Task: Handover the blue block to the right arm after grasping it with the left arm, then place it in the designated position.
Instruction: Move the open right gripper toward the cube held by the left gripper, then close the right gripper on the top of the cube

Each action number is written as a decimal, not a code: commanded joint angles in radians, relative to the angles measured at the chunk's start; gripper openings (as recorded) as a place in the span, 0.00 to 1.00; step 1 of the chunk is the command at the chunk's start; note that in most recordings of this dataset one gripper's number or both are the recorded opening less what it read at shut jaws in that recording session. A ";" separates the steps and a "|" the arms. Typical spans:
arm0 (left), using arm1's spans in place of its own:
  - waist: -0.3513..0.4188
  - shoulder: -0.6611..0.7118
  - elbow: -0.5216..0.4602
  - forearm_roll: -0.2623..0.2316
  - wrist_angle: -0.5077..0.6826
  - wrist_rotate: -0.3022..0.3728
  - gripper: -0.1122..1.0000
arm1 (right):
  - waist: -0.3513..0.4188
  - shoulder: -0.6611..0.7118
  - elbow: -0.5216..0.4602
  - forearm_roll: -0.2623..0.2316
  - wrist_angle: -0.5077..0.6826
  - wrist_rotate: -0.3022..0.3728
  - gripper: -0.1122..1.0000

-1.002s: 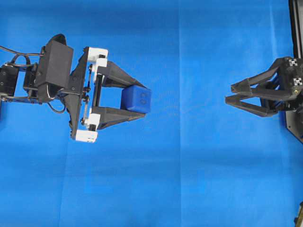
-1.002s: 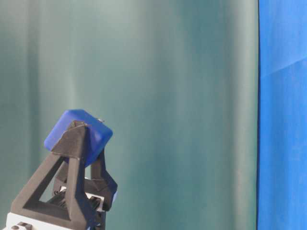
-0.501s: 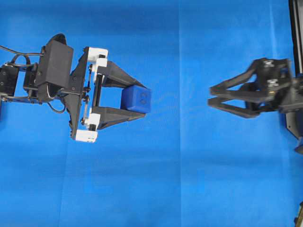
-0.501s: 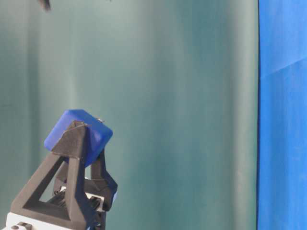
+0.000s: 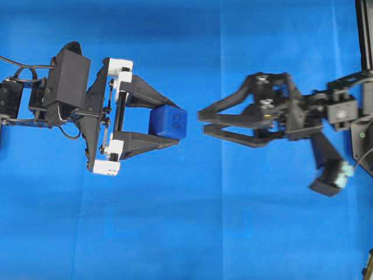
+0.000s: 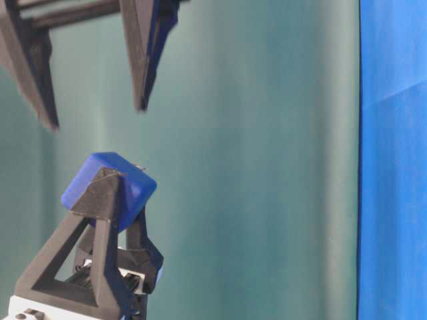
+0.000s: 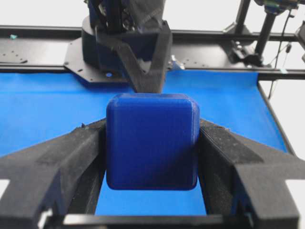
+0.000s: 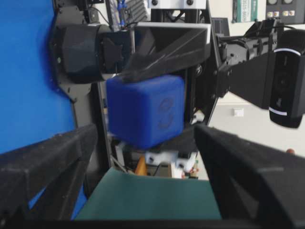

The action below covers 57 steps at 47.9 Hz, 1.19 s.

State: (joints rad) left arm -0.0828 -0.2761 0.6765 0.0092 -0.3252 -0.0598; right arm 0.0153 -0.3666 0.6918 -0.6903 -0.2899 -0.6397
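The blue block [image 5: 168, 122] sits above the blue cloth [image 5: 186, 233], pinched at the tips of the left gripper [image 5: 169, 123], whose two fingers clamp its opposite sides. In the left wrist view the block [image 7: 151, 141] fills the gap between both fingers [image 7: 62, 162]. To its right in the overhead view, the right gripper [image 5: 205, 121] points at the block, close beside it but apart, with its fingers spread wide. In the right wrist view the block [image 8: 145, 110] lies just ahead, between those parted fingers [image 8: 248, 167].

A robotics lab: blue cloth [image 5: 233, 221], black metal frame [image 7: 43, 33].
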 commanded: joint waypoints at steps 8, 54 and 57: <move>0.002 -0.021 -0.014 -0.002 -0.005 -0.002 0.54 | 0.008 0.092 -0.109 0.002 -0.008 0.005 0.95; 0.002 -0.021 -0.015 -0.002 -0.005 0.000 0.54 | 0.015 0.158 -0.209 0.002 0.094 0.005 0.55; 0.002 -0.021 -0.015 -0.002 -0.005 0.000 0.54 | 0.015 0.158 -0.210 0.003 0.097 0.005 0.50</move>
State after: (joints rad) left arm -0.0813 -0.2823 0.6765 0.0092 -0.3252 -0.0583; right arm 0.0337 -0.1979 0.5154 -0.6903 -0.1933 -0.6366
